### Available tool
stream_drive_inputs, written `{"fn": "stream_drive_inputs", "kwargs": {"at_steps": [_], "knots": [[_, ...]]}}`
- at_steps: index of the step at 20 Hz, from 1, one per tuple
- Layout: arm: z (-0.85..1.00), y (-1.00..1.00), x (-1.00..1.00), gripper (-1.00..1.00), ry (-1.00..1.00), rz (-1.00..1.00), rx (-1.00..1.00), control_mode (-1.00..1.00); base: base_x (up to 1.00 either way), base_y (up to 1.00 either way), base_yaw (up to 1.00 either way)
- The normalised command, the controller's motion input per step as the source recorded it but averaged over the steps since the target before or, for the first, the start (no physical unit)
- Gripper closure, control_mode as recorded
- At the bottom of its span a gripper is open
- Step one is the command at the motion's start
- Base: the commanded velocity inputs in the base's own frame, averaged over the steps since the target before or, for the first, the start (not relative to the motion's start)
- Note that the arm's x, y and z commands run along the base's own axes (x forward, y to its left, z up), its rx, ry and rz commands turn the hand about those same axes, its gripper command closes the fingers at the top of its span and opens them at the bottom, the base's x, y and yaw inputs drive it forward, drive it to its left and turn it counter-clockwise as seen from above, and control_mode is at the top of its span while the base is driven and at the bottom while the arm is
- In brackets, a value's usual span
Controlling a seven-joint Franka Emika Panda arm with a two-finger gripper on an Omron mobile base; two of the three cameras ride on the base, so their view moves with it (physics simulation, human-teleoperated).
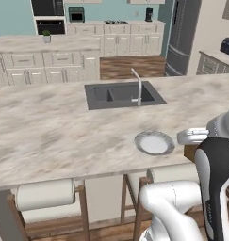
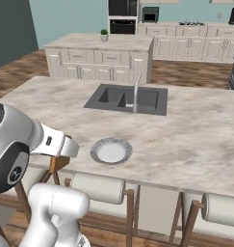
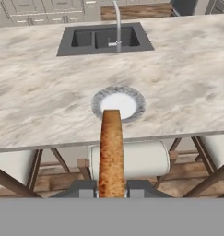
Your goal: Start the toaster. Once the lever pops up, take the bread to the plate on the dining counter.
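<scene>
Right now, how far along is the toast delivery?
Done: the bread is out of the toaster and clamped edge-on in the end effector. In hand: the approach to the dining counter, short of its near edge. Left: carry it over the empty plate and release.

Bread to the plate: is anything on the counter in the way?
Nothing visible. The gripper holds the bread short of the dining counter edge, and bare marbled stone lies between that edge and the plate. The sink sits beyond it.
</scene>
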Motion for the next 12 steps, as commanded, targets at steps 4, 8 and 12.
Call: {"fn": "stream_drive_inputs", "kwargs": {"at_steps": [4,8,12], "knots": [[0.00,0.00,0.00,1.00,0.00,0.00,0.00,1.00,0.53,-0.01,-0.13],[0.00,0.00,0.00,1.00,0.00,0.00,0.00,1.00,0.56,0.00,-0.10],[0.00,0.00,0.00,1.00,0.00,0.00,0.00,1.00,0.58,0.00,-0.08]]}}
